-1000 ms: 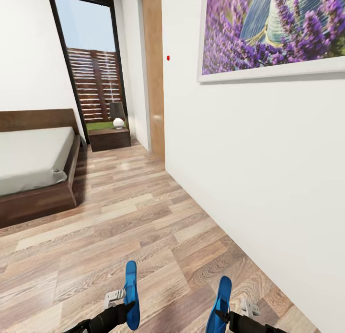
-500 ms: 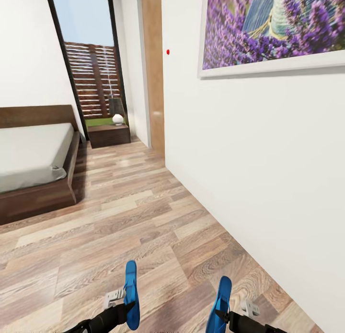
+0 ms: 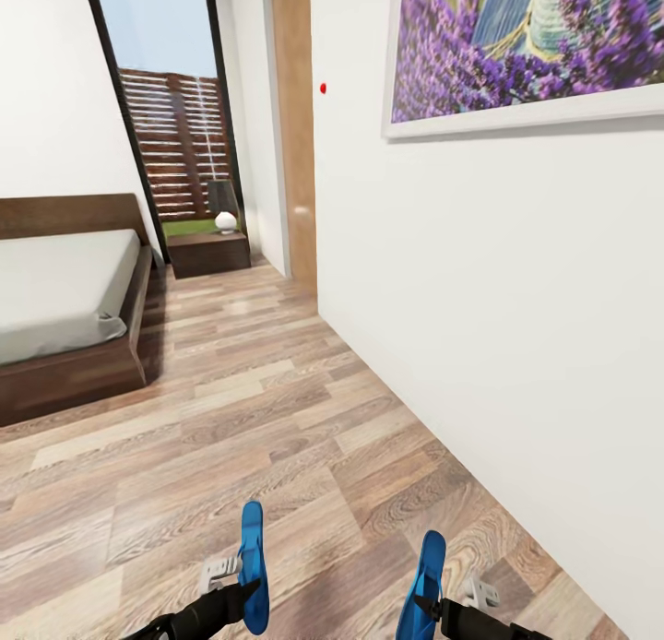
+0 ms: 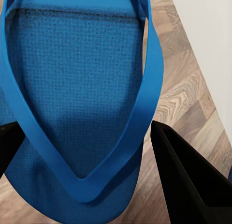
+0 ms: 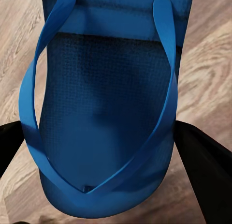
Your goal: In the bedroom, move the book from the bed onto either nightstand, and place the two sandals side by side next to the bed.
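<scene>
Each of my grippers carries one bright blue sandal, held on edge above the wood floor at the bottom of the head view. The left gripper [image 3: 247,586] is shut on the left sandal [image 3: 253,566], whose sole and strap show close up [image 4: 77,88] between the black fingers [image 4: 188,180]. My right gripper [image 3: 426,606] is shut on the right sandal [image 3: 426,575], also seen close up [image 5: 106,103]. The bed [image 3: 60,294] with its off-white mattress lies ahead at the left. A nightstand [image 3: 208,253] stands beyond it by the window. The book is out of view.
A white wall [image 3: 480,280] with the lavender picture [image 3: 526,45] runs close along my right. A brown door [image 3: 295,133] is set in it further on. A small lamp [image 3: 225,218] sits on the nightstand before the tall window [image 3: 175,114]. Plank floor stretches between bed and wall.
The whole head view has shifted slightly: bed and nightstand sit a little higher and further left, so the camera moved. Both grippers hold their sandals as before.
</scene>
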